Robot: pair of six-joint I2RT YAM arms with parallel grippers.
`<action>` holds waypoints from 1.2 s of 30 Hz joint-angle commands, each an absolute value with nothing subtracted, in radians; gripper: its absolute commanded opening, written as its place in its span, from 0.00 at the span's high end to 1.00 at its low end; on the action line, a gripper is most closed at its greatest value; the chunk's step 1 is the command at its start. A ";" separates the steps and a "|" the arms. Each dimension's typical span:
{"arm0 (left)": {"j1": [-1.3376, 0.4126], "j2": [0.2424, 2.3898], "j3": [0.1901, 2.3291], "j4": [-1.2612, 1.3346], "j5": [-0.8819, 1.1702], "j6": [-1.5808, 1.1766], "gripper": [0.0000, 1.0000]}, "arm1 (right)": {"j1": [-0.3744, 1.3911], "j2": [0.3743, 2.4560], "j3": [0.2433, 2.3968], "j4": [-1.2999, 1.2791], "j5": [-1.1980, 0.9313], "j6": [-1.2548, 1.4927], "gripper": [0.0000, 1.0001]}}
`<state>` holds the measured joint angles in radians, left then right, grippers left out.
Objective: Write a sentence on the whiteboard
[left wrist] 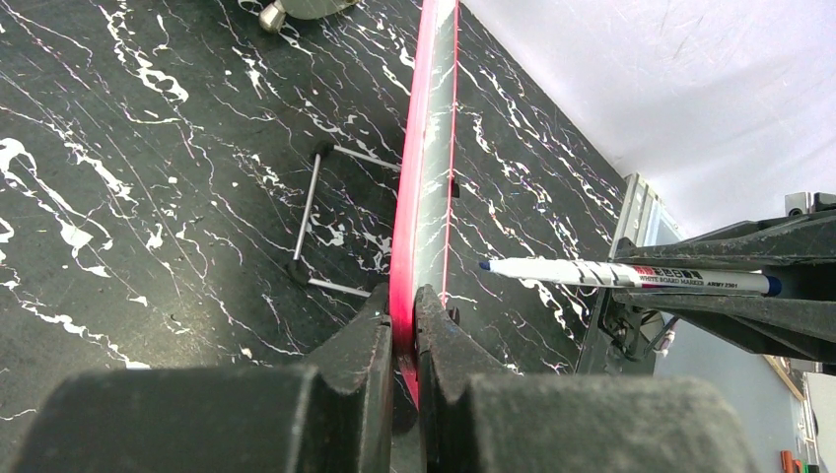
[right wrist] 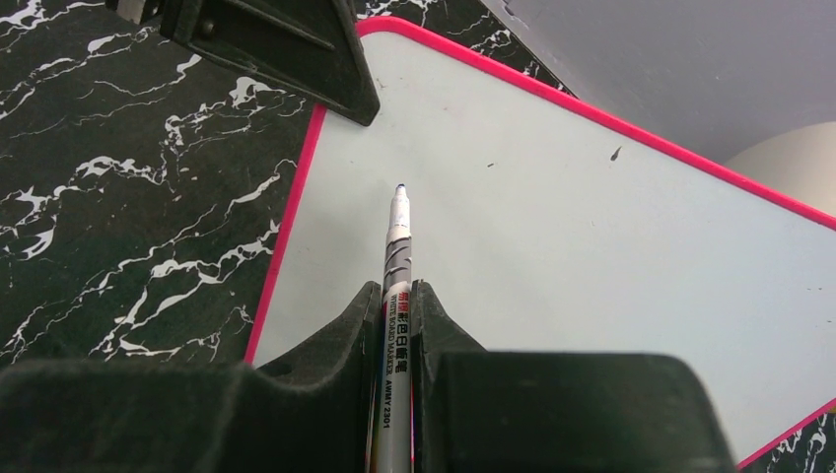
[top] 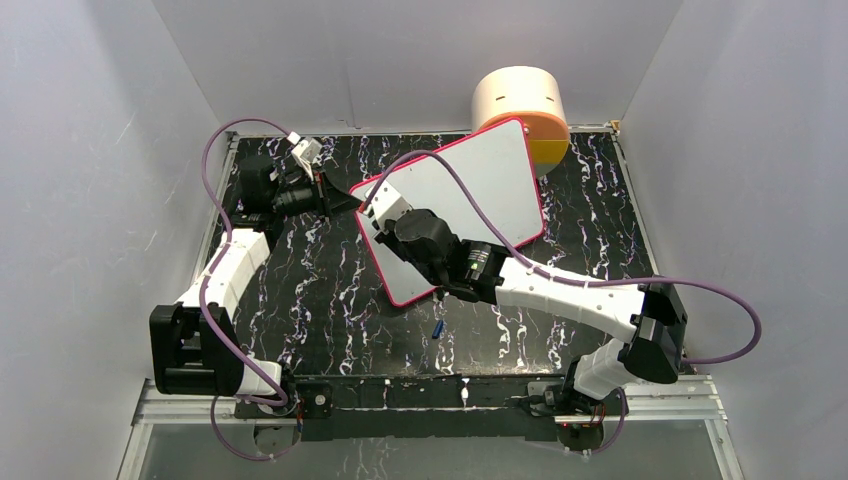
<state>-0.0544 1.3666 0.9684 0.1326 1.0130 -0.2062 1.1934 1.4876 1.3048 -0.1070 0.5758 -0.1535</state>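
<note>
From above, I see the whiteboard (top: 470, 200) mid-table, in front of a round tub (top: 520, 105). On the left wrist camera, my left gripper (left wrist: 401, 305) is clamped tight on the board's pink edge. On the right wrist camera, my right gripper (right wrist: 394, 296) pinches a marker (right wrist: 397, 236), its blue tip over the board's white face near its left edge.

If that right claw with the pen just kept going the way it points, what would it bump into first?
Probably the whiteboard: the marker in the right gripper aims at its white face, tip apparently just short of it.
</note>
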 commanded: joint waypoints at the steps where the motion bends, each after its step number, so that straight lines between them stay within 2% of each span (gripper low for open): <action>1: -0.075 1.360 0.957 0.059 0.974 -0.110 1.00 | 1.198 1.498 1.358 -0.074 0.628 -0.154 1.00; 13: -0.075 1.348 0.934 0.156 1.029 -0.184 1.00 | 1.197 1.506 1.348 -0.040 0.627 -0.154 1.00; 36: -0.075 1.352 0.931 0.178 1.048 -0.202 1.00 | 1.197 1.533 1.346 -0.008 0.652 -0.166 1.00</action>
